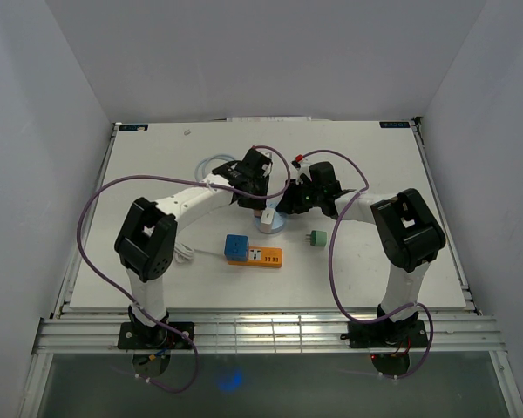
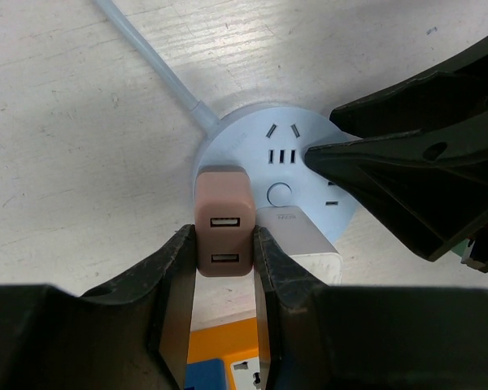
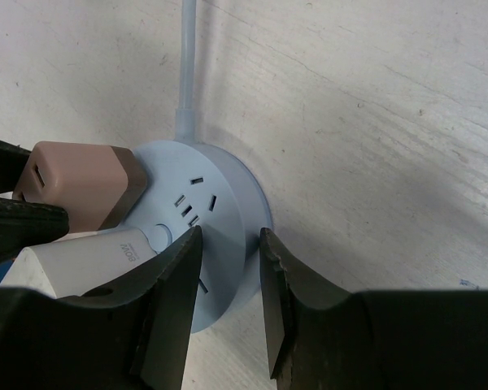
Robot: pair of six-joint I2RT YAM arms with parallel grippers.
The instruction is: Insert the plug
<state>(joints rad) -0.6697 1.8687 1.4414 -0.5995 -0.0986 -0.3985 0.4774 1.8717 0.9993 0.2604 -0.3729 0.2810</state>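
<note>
A pink-brown USB charger plug (image 2: pixel 223 207) is held between my left gripper's (image 2: pixel 224 236) jaws, its base against the left part of a round light-blue socket hub (image 2: pixel 252 134). It also shows in the right wrist view (image 3: pixel 81 183). A white adapter (image 2: pixel 297 236) is plugged into the hub beside it. My right gripper (image 3: pixel 230 234) straddles the hub's (image 3: pixel 232 175) rim, one finger on the top face, one on the outer wall, closed on it. In the top view both grippers, left (image 1: pixel 263 211) and right (image 1: pixel 289 207), meet over the hub (image 1: pixel 273 225) at mid-table.
An orange power strip (image 1: pixel 263 256) with a blue cube adapter (image 1: pixel 236 246) lies in front of the hub. A small green plug (image 1: pixel 318 238) lies to its right. The hub's pale cable (image 3: pixel 187 49) runs away toward the back of the table.
</note>
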